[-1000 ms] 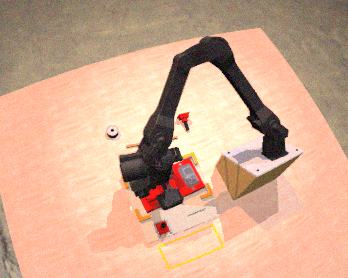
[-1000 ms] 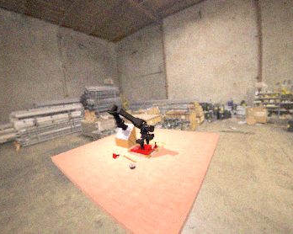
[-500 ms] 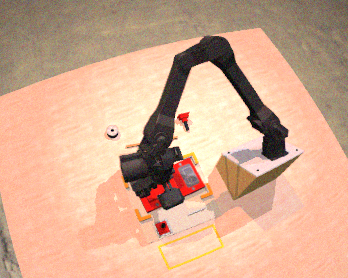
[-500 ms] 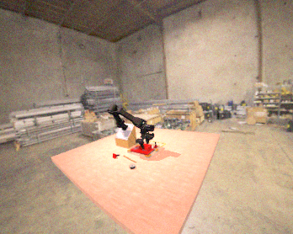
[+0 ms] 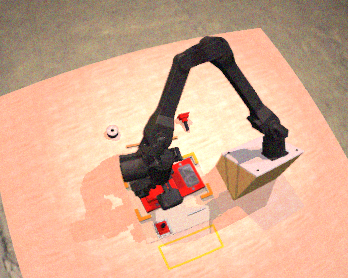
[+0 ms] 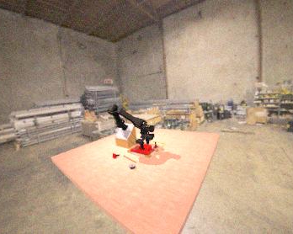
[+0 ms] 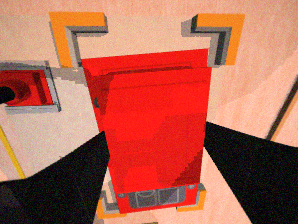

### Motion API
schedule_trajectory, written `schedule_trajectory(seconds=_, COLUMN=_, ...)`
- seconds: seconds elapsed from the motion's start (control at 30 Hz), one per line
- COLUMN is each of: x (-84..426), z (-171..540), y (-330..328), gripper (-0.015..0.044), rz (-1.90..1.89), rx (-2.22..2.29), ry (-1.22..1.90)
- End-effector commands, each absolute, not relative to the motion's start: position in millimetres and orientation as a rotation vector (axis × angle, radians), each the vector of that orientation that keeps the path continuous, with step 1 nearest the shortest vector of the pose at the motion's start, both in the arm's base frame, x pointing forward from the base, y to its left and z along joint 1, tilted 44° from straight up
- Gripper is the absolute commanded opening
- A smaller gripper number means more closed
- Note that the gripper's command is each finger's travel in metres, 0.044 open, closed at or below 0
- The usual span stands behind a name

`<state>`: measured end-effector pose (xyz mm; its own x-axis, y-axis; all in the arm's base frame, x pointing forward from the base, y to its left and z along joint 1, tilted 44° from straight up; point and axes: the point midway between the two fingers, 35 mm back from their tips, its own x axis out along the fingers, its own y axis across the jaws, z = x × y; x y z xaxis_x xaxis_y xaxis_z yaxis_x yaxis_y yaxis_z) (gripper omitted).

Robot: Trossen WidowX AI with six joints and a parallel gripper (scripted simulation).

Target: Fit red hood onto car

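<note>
The red hood [image 7: 150, 110] is held level between the two black fingers in the wrist view. My gripper [image 7: 154, 129] is shut on it, one finger at each long side. The hood hangs over the red chassis [image 7: 145, 56] [image 5: 199, 181]; a strip of chassis shows past its far end, and a grey panel with small round spots at the corners shows past its near end. The jig's orange corner brackets [image 7: 62, 37] [image 5: 207, 191] stand around the chassis. The gap between hood and deck cannot be judged. The engine block and the pegs under the hood are hidden. The arm covers the hood in the top view.
A small red recessed square with a black knob [image 7: 30, 89] [image 5: 162, 228] lies beside the jig, near a yellow outline [image 5: 196, 257]. A white-and-black round part [image 5: 112, 129] [image 6: 132, 167] and a red piece with a black stem [image 5: 184, 118] lie behind. The arm's wooden base [image 5: 236, 175] stands right.
</note>
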<state>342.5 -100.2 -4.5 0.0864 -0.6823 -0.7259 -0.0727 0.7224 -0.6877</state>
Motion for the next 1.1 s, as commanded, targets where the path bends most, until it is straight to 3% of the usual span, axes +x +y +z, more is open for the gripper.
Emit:
schedule_trajectory(seconds=0.0, x=342.5, z=-6.4, y=-101.5, gripper=0.0, rz=-0.504, rx=-0.671, ry=1.435)
schedule_trajectory(seconds=1.07, x=344.3, z=-14.8, y=-110.2, gripper=0.0, rz=-0.507, rx=-0.67, ry=1.435)
